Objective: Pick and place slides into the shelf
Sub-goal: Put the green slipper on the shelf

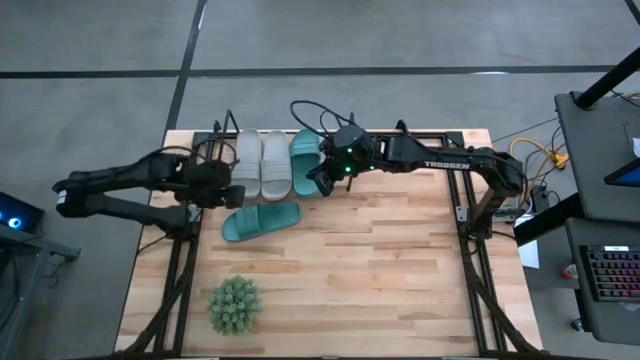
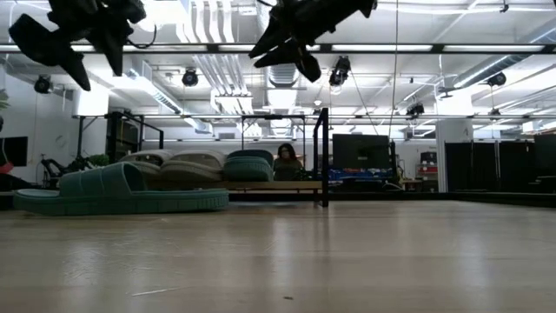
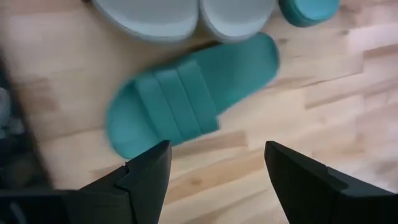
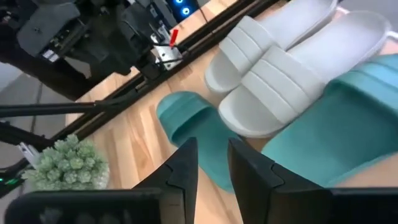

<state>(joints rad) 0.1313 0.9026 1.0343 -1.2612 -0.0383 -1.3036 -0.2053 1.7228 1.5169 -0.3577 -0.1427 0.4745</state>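
Note:
Two light grey slides (image 1: pixel 261 163) and one teal slide (image 1: pixel 305 152) lie side by side on the shelf (image 2: pixel 323 156) at the table's far edge. The second teal slide (image 1: pixel 260 220) lies sole down on the table in front of them, also in the left wrist view (image 3: pixel 186 93). My left gripper (image 1: pixel 215 187) hovers open above and just left of that slide, its fingers apart in the left wrist view (image 3: pixel 214 168). My right gripper (image 1: pixel 325 180) hangs in the air near the shelved teal slide's near end, narrowly open and holding nothing (image 4: pixel 212 163).
A small spiky green plant (image 1: pixel 235 305) stands near the table's near left corner. Black frame rails (image 1: pixel 468 215) run along the table's left and right sides. Bare wood (image 1: pixel 380 270) fills the middle and right of the table.

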